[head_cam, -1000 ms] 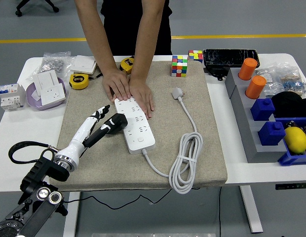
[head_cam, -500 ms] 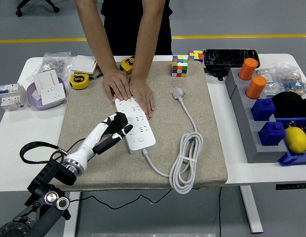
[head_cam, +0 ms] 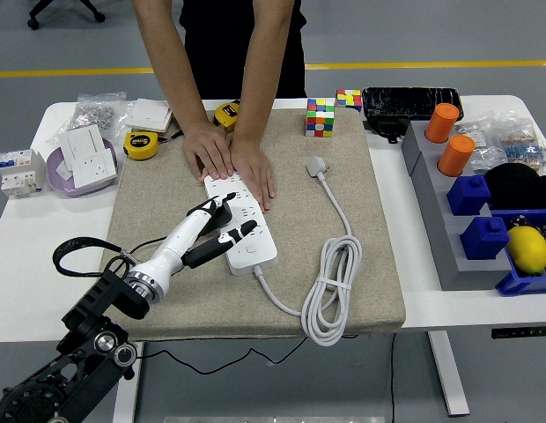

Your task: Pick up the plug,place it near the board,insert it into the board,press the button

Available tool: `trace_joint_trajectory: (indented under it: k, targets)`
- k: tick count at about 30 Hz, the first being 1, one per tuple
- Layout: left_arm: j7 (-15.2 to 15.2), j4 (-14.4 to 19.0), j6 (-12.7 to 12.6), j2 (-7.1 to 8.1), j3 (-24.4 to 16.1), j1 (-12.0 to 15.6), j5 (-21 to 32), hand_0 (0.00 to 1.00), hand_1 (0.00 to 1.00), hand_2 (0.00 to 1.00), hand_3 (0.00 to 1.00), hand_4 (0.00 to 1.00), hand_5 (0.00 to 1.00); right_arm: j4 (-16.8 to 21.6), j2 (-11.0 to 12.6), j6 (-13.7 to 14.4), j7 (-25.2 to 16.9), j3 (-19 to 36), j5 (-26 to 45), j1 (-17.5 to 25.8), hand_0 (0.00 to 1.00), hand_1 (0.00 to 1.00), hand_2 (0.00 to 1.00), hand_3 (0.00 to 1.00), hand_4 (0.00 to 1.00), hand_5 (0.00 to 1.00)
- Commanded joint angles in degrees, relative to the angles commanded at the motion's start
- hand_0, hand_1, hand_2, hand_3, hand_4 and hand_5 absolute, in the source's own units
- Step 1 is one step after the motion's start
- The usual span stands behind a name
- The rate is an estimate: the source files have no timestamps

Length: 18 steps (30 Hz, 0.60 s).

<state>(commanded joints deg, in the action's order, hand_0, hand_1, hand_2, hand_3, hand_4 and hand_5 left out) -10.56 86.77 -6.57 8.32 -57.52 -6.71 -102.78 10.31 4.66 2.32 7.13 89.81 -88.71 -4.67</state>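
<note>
Head view: the left hand [head_cam: 222, 231] is held over the power strip [head_cam: 240, 224], fingers spread, nothing grasped. The plug [head_cam: 317, 166] lies on the mat, well right of it, cable trailing toward the near edge.

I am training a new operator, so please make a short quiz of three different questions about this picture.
1. True or false: the white plug is inserted in the power strip.
2. Who holds the strip's far end? A) person's hands B) robot's right hand C) nobody
3. Fill in: the left hand is over the strip's ____.

Key: 1 false, it lies on the mat. 2 A. 3 middle.
</note>
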Motion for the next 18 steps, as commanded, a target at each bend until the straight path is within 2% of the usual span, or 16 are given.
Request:
trace_joint_trajectory:
  k: [9,15,18]
  targets:
    - [-2.7,-0.2,1.9,0.31,1.6,-2.1,-10.3,0.998,0.998,0.986,0.968,0.998,0.998,0.0,0.0,0.0,0.0,0.0,0.1,-0.1,0.831,0.723,0.719,0.762,0.998,0.981]
    - [-4.3,1.2,1.6,0.11,0.7,-2.4,-16.2,0.998,0.998,0.991,0.957,0.998,0.998,0.0,0.0,0.1,0.0,0.0,0.1,-0.2,0.830,0.722,0.719,0.762,0.998,0.984]
    - [-7.5,3.1,2.6,0.31,0.0,-2.4,-21.4,0.998,0.998,0.991,0.957,0.998,0.998,0.0,0.0,0.0,0.1,0.4,-0.1,0.0,0.830,0.722,0.719,0.762,0.998,0.984]
